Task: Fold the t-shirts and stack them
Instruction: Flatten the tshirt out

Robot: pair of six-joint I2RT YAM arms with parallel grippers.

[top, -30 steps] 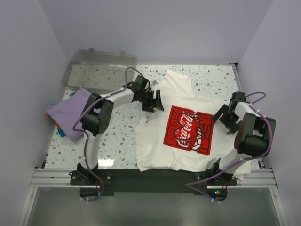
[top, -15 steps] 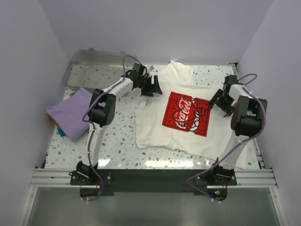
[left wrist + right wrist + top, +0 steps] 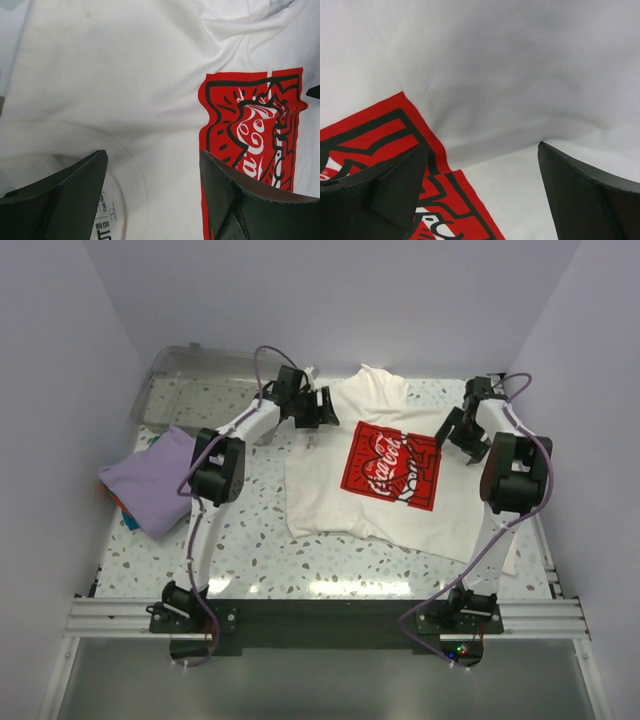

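The cream-white t-shirt (image 3: pixel 325 495) lies spread, chest up, in the middle of the table, its red square logo (image 3: pixel 390 462) facing up. My left gripper (image 3: pixel 324 408) stands open over the shirt's collar end; the left wrist view shows the white cloth (image 3: pixel 125 75), the logo (image 3: pixel 250 130) and the neck label between the open fingers (image 3: pixel 75 195). My right gripper (image 3: pixel 458 435) is open on the shirt's right side, its right fingertip (image 3: pixel 555 165) denting the cloth (image 3: pixel 520 60) into a crease beside the logo (image 3: pixel 370 135). The lavender-purple t-shirt (image 3: pixel 150 480) lies folded at the left edge.
A clear plastic bin (image 3: pixel 205 388) stands at the far left corner of the speckled table (image 3: pixel 250 530). Something orange and blue (image 3: pixel 127 515) peeks out under the purple shirt. White walls close in on three sides.
Both arms have reached toward the far side. The white shirt has slid with them, away from the near edge, where its hem had hung over. Both grippers stayed open.
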